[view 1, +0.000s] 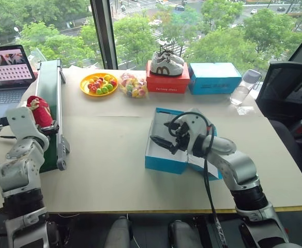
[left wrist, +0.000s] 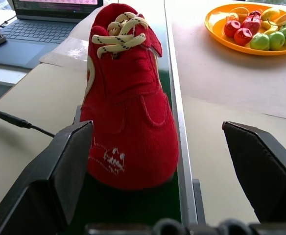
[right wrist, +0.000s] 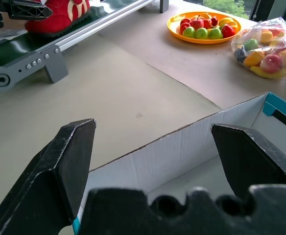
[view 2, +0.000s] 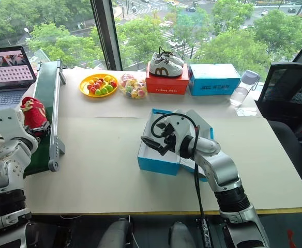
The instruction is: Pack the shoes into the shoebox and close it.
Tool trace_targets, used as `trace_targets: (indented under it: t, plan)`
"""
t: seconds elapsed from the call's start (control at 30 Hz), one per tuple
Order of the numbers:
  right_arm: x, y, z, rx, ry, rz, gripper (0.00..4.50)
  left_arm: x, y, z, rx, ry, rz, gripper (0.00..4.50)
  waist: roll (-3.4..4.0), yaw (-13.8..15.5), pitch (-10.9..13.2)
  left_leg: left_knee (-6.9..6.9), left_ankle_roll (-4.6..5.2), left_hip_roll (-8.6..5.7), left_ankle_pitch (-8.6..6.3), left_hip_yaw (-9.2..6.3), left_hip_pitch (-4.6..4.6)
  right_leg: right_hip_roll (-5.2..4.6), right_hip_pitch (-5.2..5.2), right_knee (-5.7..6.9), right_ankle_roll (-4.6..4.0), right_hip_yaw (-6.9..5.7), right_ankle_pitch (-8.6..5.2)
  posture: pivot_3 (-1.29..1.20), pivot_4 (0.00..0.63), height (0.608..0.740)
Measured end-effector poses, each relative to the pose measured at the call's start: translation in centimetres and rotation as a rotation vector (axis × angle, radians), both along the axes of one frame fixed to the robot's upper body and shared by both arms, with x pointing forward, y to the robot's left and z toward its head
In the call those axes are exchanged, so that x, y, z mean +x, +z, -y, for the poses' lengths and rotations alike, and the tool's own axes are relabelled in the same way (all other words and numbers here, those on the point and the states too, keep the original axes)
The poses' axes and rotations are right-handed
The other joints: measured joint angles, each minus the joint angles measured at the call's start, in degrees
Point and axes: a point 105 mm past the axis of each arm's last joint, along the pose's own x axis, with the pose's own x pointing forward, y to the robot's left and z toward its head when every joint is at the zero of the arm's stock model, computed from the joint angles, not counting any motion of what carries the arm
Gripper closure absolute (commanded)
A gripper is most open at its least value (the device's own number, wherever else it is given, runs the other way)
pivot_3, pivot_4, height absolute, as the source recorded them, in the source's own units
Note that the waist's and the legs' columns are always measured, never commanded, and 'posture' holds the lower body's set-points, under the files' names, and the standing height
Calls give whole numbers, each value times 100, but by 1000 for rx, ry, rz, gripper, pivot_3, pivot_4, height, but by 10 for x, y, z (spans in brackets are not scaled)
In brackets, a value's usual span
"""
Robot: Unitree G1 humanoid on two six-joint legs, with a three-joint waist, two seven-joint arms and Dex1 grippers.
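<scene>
One red shoe [left wrist: 128, 107] with yellowish laces stands on the green conveyor belt [view 1: 50, 88] at the table's left side. My left gripper [left wrist: 155, 128] is open, its fingers [left wrist: 59, 171] on either side of the shoe's toe without touching it. The blue shoebox [view 1: 164, 161] lies open in the middle of the table, white inside [right wrist: 182, 142]. Its lid is folded out to the right, mostly hidden under my right arm. My right gripper [view 1: 160, 138] hovers over the box's left part, open and empty, pointing left.
At the far left sits a laptop [view 1: 6, 67]. Along the back stand an orange plate of fruit [view 1: 99, 83], a bag of fruit [view 1: 132, 85], a red box [view 1: 167, 82] with white sneakers [view 1: 166, 63] on top, another blue box [view 1: 214, 77] and a clear bottle [view 1: 244, 88].
</scene>
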Motion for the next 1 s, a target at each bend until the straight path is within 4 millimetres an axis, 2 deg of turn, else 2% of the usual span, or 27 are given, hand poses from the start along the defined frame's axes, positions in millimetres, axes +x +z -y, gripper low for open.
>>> trace_targets:
  t: [0.03, 0.13, 0.33, 0.6, 0.83, 1.0]
  plan:
    - [0, 0, 1, 0, -5, 1, 64, -1, -6, -1, -13, 7, -22, 0, 0, 0, 0, 0, 0, 0, 0, 0, 0, 0, 0, 0, 0, 0, 0, 0, 150, 740]
    - [1, 1, 3, -3, -12, 3, 0, -5, -20, -2, -51, 33, -63, 762, 0, 3, 0, 0, 0, 0, 0, 0, 0, 0, 0, 2, 0, 0, 0, 0, 150, 740]
    - [3, 1, 8, -15, -25, 6, 0, -4, -19, 3, -86, 23, -48, 2715, 1, 31, -1, 1, -5, 1, -1, 0, 7, -1, 2, 6, -3, -3, 3, 0, 150, 740]
    - [5, -1, 12, -35, -45, 7, 0, -3, -18, 3, -110, 40, -34, 2715, 2, 48, -1, 1, -6, 1, -1, 0, 10, -1, 5, 9, -4, -4, 3, 0, 150, 740]
    - [6, 0, 14, -37, -53, 10, 0, -3, -19, 6, -131, 48, -19, 4409, 1, 81, -1, 1, -6, 1, -1, 0, 9, -1, 6, 8, -3, -6, 3, 0, 150, 740]
    - [7, 0, 16, -35, -60, 11, 0, 0, -18, 8, -128, 50, -14, 4461, 1, 127, 0, 1, -7, 2, -1, 0, 8, -1, 5, 8, -4, -8, 3, 0, 150, 740]
